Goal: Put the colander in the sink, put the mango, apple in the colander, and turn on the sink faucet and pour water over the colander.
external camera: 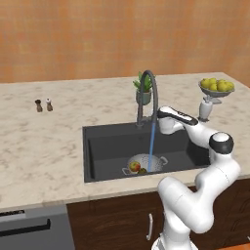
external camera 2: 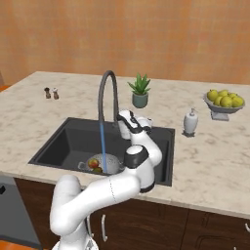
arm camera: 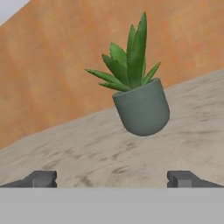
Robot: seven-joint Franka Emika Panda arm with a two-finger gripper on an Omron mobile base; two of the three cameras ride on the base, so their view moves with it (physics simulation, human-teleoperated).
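Observation:
The silvery colander (external camera: 151, 161) (external camera 2: 111, 162) sits on the floor of the dark sink (external camera: 107, 146) (external camera 2: 68, 141), near its front. Inside it lie the red-blushed apple (external camera: 135, 166) (external camera 2: 93, 163) and the dark green mango (external camera: 142, 171) (external camera 2: 99, 170). A thin blue stream of water (external camera: 152, 139) (external camera 2: 103, 141) falls from the gooseneck faucet (external camera: 155, 93) (external camera 2: 105, 83) into the colander. My gripper (arm camera: 113, 179) (external camera: 161, 114) hovers above the sink's back edge, just right of the faucet. It is open, holds nothing, and points toward the back wall.
A potted plant (arm camera: 142, 105) (external camera: 144, 90) (external camera 2: 140, 92) stands on the counter straight ahead of the gripper. Right of the sink are a soap dispenser (external camera: 205, 108) (external camera 2: 190, 122) and a stemmed bowl of yellow-green fruit (external camera: 216, 88) (external camera 2: 224, 102). Two small shakers (external camera: 44, 105) (external camera 2: 51, 93) stand far left.

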